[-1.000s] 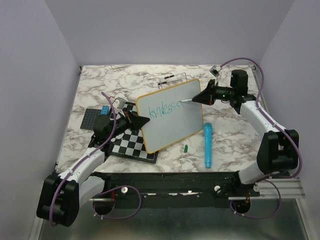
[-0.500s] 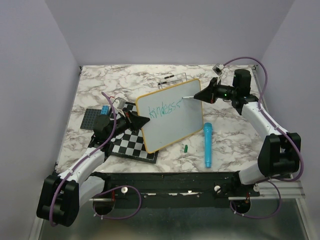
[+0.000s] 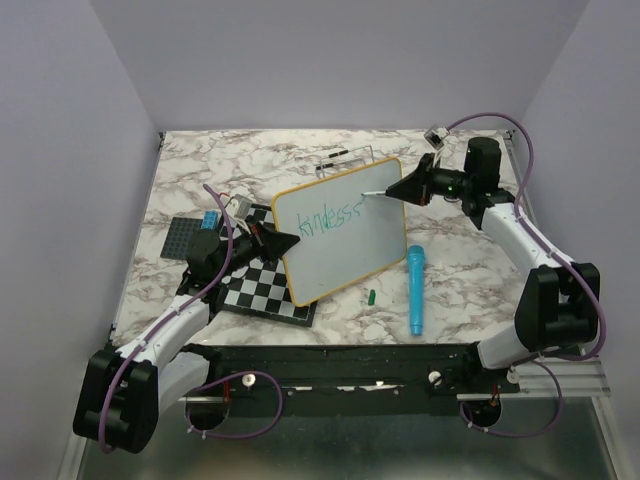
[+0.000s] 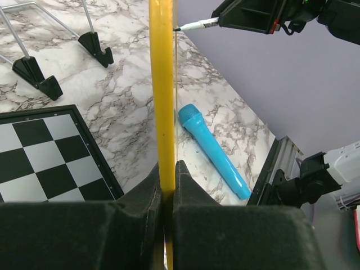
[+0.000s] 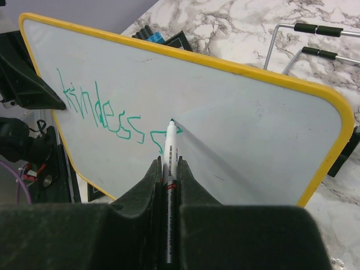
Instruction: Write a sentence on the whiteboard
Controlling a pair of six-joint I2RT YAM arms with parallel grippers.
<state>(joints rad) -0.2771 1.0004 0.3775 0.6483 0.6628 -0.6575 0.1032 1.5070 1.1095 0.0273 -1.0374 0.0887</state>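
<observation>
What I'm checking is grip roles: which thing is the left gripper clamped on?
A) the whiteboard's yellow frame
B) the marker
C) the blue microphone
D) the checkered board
A: the left wrist view shows the left gripper shut on the yellow frame of the whiteboard; the marker sits in the right gripper.

Marble tabletop (image 3: 250,160) in a lavender booth
White surface with grey veining, boxed by plain pale-lavender walls (image 3: 330,60) at the back and both sides, evenly lit.
</observation>
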